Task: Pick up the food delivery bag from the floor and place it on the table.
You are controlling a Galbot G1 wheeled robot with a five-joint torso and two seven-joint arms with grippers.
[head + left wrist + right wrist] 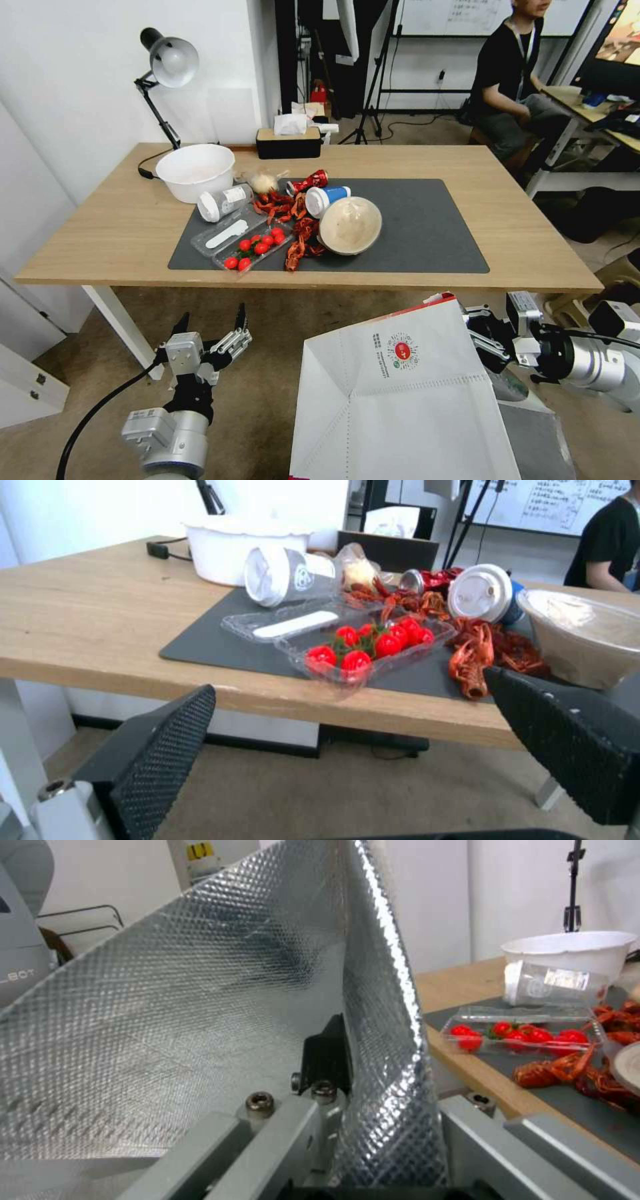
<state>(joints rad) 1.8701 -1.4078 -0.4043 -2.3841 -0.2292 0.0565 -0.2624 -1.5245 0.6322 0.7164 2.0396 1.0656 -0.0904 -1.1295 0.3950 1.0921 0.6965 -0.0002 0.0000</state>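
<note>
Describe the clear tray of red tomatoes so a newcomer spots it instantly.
On the light-wood table, find the dark grey mat. The clear tray of tomatoes lies at its front left corner, beside the crayfish pile. It is the one see-through container holding round, glossy red balls.

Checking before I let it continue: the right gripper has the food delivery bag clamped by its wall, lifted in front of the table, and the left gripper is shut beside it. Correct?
Not quite. The left gripper is open, its fingers spread wide apart, as the head view shows. The rest stands: the right gripper clamps the food delivery bag by its wall, in front of the table.
</note>
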